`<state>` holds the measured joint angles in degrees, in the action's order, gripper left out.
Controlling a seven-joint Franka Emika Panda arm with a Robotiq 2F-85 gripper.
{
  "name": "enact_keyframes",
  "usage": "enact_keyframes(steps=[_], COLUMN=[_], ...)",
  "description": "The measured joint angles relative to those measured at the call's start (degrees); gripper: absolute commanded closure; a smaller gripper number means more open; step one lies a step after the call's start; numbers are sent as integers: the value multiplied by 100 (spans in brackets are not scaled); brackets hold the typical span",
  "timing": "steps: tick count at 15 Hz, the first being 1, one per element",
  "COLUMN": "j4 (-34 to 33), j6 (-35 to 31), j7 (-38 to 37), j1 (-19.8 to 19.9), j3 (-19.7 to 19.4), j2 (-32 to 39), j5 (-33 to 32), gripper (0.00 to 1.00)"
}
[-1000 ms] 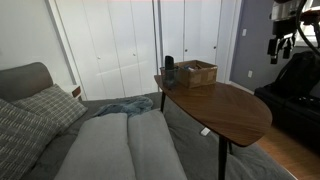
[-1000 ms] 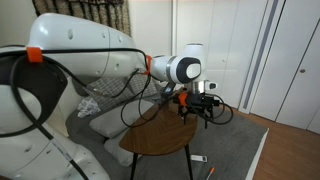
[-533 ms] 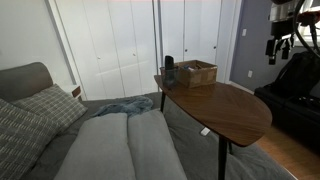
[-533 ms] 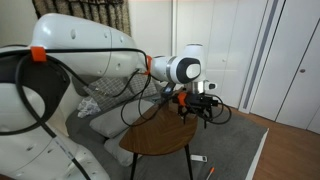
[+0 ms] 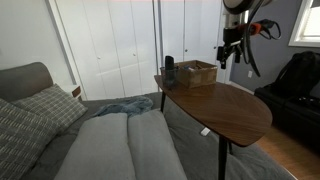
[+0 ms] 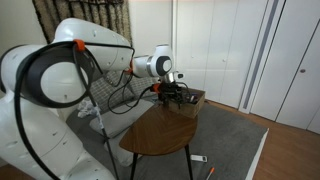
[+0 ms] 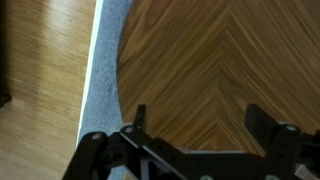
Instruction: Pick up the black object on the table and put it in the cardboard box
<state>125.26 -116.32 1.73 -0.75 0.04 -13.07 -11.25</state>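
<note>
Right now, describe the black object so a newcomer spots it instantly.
Find the oval wooden table beside the grey couch. At its far end sits the cardboard box; the black object stands beside it, couch-side: a small dark upright cylinder, taller than the box.

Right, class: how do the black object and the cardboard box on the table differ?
The black object is near-black; the cardboard box is tan. The black object is an upright cylinder; the cardboard box is low, rectangular and wider. Both stand side by side on the wooden table.

No legible text, label, brand, number or sign on anything in view.
</note>
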Motion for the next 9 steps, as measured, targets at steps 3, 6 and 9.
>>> enact_keyframes(steps=[3,6,9], j4=[-61,-19,14], j6=[-119,-296,-327], j7=[-1005,-1568,-1580], j1=[-111,-129,-124], j3=[324,481,464], j2=[78,88,87], j5=[129,263,282], gripper=[0,0,0])
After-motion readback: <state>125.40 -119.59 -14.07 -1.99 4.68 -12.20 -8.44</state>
